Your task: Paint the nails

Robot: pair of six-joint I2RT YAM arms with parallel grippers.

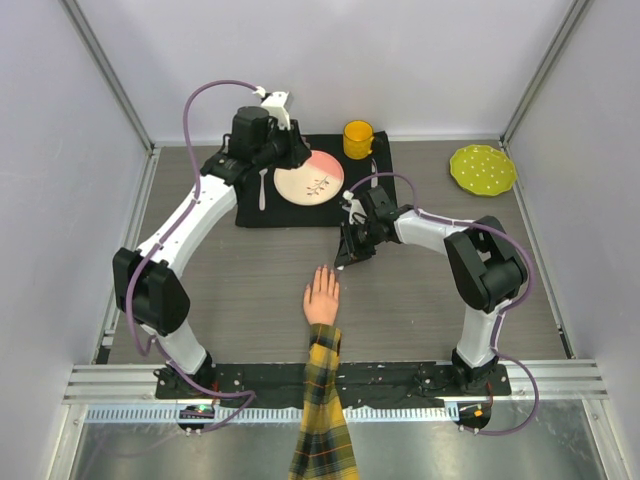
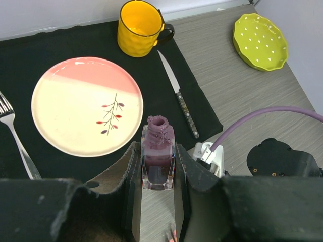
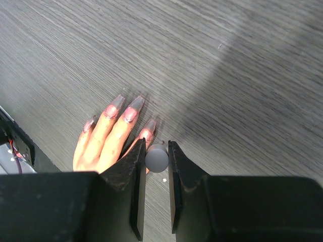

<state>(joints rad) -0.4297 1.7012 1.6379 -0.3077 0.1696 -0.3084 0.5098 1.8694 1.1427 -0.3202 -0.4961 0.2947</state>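
Note:
The mannequin hand (image 1: 322,296) lies palm down on the table, with its plaid sleeve (image 1: 325,420) toward the near edge. Its long nails (image 3: 122,112) look pink with greyish tips in the right wrist view. My right gripper (image 3: 157,146) is shut on the round cap of the polish brush (image 3: 157,158), just right of the nearest finger; the brush tip is hidden under the cap. It hovers just past the fingertips in the top view (image 1: 347,257). My left gripper (image 2: 158,147) is shut on the open purple polish bottle (image 2: 158,159), held upright near the black placemat (image 1: 300,155).
A black placemat (image 1: 250,210) carries a pink-and-cream plate (image 2: 86,106), a yellow mug (image 2: 140,27), a knife (image 2: 177,93) and a fork (image 2: 15,136). A green dotted plate (image 1: 483,169) sits at the back right.

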